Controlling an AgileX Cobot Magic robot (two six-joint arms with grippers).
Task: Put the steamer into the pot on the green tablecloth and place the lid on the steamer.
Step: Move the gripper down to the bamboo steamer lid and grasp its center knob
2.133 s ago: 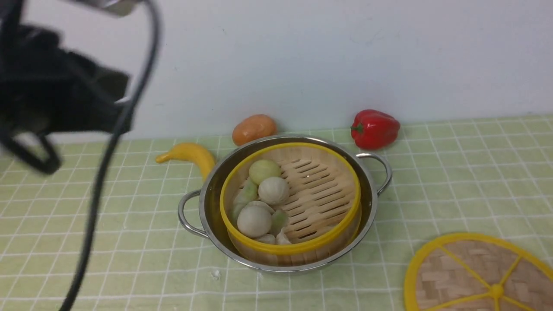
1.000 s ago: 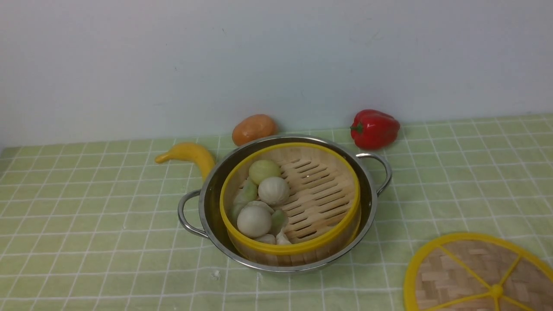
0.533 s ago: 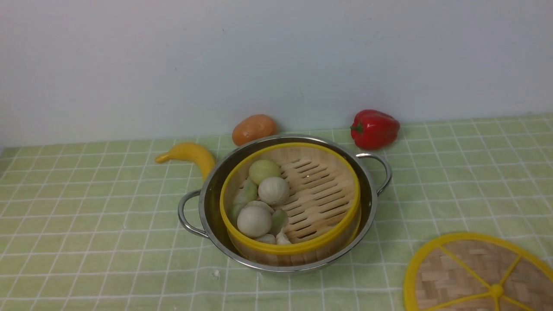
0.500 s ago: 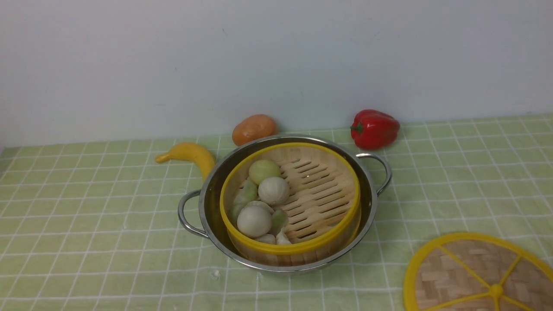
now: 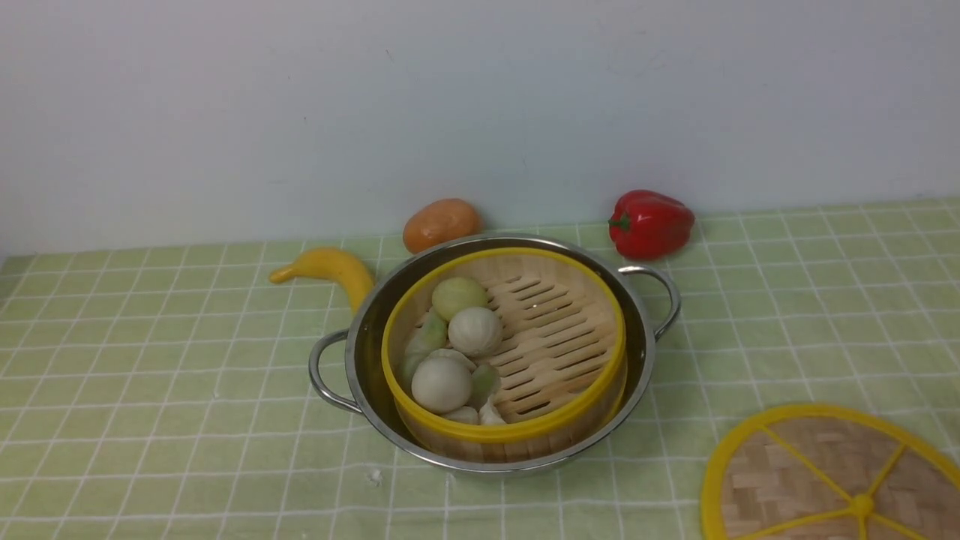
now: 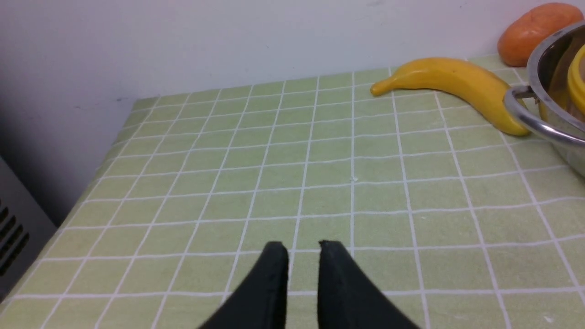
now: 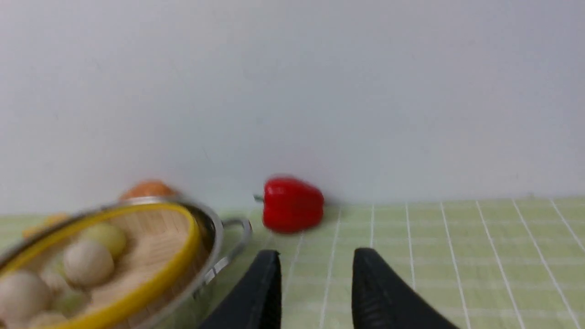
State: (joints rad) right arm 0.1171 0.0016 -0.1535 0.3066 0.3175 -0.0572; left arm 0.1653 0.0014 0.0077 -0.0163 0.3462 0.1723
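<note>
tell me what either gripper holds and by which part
Nothing is held: the black left gripper and black right gripper show bare gaps between their jaws.

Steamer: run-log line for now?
round bamboo steamer: in shiny steel pot; flat woven lid: on green cloth; left gripper: open; right gripper: open

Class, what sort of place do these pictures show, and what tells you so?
Probably a mock kitchen tabletop: checked green tablecloth, pot holding a steamer of buns, pepper by a bare wall.

On the green tablecloth (image 5: 150, 360) rest the pot (image 5: 364, 352), the lid (image 5: 795, 472), banana (image 5: 334, 268), red pepper (image 5: 651, 223) and orange fruit (image 5: 441, 223).
</note>
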